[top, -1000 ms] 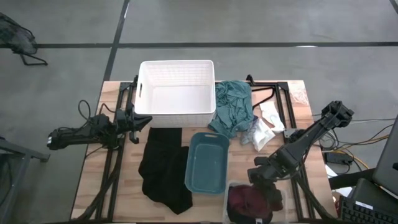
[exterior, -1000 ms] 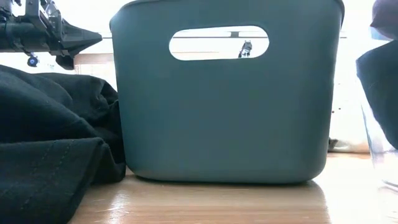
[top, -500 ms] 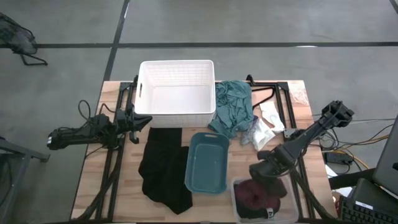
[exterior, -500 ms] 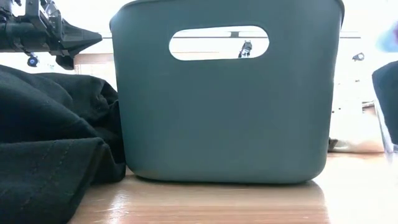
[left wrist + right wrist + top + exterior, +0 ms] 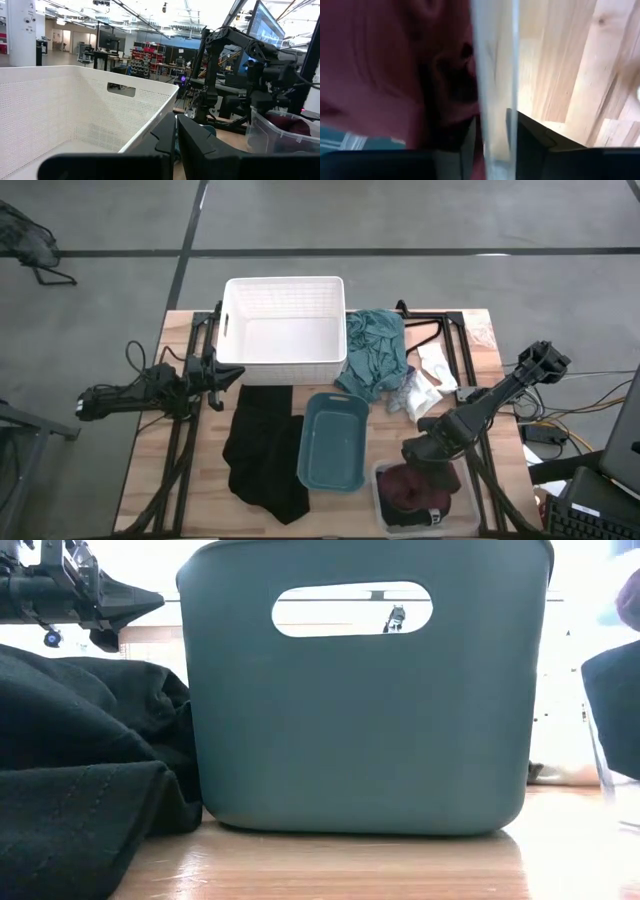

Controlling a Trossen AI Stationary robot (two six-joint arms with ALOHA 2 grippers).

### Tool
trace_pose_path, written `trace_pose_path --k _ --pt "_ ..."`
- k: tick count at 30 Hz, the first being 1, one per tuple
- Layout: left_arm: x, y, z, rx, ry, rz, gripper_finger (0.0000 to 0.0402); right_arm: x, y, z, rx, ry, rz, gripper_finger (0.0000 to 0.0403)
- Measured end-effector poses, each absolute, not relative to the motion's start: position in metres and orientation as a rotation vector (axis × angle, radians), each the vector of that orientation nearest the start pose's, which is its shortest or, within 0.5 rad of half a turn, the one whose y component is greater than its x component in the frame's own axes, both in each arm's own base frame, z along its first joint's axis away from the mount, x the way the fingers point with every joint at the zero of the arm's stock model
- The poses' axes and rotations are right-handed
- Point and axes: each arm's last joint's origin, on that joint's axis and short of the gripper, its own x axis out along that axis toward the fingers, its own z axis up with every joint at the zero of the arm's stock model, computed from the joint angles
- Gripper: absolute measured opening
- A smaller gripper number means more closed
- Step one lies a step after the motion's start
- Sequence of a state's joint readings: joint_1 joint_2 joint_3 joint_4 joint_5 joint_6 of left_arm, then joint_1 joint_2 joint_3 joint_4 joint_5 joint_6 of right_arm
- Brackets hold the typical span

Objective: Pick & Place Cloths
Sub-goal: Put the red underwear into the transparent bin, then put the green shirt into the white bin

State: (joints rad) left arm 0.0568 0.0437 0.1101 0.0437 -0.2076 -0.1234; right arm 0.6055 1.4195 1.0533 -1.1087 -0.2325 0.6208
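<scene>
A clear plastic bin (image 5: 470,502) at the table's near right holds the maroon cloth (image 5: 408,486) and the navy one with white lettering (image 5: 432,518). My right gripper (image 5: 425,464) is partly open over the bin's far wall. The large black cloth (image 5: 262,452) lies flat left of the teal bin (image 5: 332,442). The teal cloth (image 5: 375,358) is heaped right of the white basket (image 5: 285,330), with the small white cloth (image 5: 415,388) beside it. My left gripper (image 5: 232,376) hangs shut above the table by the basket's near left corner, touching nothing. My right gripper straddles the clear bin's far wall (image 5: 495,75), with one finger (image 5: 469,137) inside against the maroon cloth and the other finger (image 5: 522,131) outside. The fingers come from above, slanting in from the far right. The bin stands on the table.
A thin black wire hanger (image 5: 430,330) lies at the far right behind the teal cloth. The teal bin fills the low view's middle (image 5: 365,690). Bare wood shows at the near left corner (image 5: 165,500) and right of the clear bin (image 5: 500,470).
My right gripper moved a little toward the table's far side, staying astride the bin's wall. The clear bin with the maroon and navy cloths slid along the table with it and now sits further right than a second ago.
</scene>
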Motion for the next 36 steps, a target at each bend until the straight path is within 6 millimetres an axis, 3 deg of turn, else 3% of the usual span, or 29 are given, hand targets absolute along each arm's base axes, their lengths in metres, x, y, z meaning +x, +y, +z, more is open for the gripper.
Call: trace_pose_path --k 10,14,23,29,36 --pt "0.092 0.011 0.202 -0.131 -0.126 0.257 0.0023 0.194 0.128 0.276 0.02 1.58 0.221 0.0186" --pt "0.092 0.011 0.202 -0.131 -0.126 0.257 0.0023 0.197 0.108 0.293 -0.016 1.531 0.174 0.0207" --pt "0.092 0.011 0.202 -0.131 -0.127 0.257 0.0023 0.206 0.063 0.32 0.123 1.361 0.059 0.023" --pt "0.092 0.011 0.202 -0.131 -0.126 0.257 0.0023 0.227 0.023 0.321 0.237 1.231 -0.062 0.0227" --pt "0.092 0.011 0.202 -0.131 -0.126 0.257 0.0023 0.254 -0.023 0.302 0.247 1.199 -0.142 0.0213"
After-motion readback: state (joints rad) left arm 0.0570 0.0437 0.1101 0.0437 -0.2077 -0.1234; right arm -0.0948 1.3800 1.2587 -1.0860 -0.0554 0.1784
